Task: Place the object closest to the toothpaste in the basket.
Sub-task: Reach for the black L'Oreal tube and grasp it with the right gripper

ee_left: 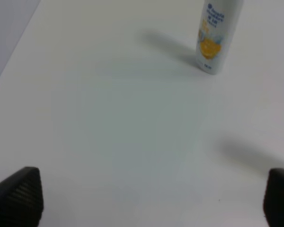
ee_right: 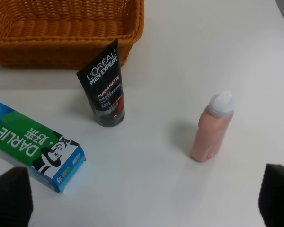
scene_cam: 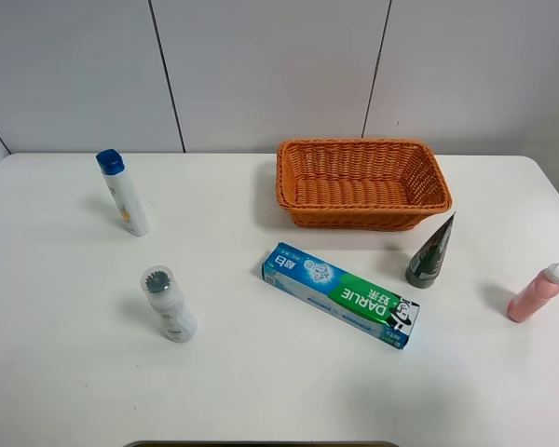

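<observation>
Toothpaste (scene_cam: 341,294) lies on the desk (scene_cam: 261,400), near the middle; the dark tube (scene_cam: 431,253) stands cap-down just to its right, apart from it — by the basket's (scene_cam: 354,216) near right corner. Both arms' jaws are released, spread wide — nothing between them.
</observation>
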You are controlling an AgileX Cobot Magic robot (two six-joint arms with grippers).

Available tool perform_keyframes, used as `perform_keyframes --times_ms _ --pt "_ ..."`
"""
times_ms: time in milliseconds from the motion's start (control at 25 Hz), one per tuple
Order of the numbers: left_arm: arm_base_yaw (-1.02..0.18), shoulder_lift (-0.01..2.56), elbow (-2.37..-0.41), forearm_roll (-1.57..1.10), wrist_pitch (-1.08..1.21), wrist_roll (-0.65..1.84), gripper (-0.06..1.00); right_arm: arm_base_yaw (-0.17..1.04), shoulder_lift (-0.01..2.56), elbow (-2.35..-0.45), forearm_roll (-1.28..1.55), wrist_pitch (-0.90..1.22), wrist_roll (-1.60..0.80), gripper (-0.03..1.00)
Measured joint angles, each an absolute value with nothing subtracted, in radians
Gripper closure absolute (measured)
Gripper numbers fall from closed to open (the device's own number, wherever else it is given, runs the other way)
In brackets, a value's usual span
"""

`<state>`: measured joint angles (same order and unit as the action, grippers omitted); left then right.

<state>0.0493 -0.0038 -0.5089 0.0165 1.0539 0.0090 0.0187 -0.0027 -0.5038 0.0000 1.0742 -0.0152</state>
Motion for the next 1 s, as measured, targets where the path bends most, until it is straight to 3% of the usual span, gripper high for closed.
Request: perform_keyframes --times_ms 1000 --pt "0.049 -0.004 -0.509 0.016 1.054 0.009 0.0 0.019 -0.001 -0.533 0.0 1.058 0.016 -0.02"
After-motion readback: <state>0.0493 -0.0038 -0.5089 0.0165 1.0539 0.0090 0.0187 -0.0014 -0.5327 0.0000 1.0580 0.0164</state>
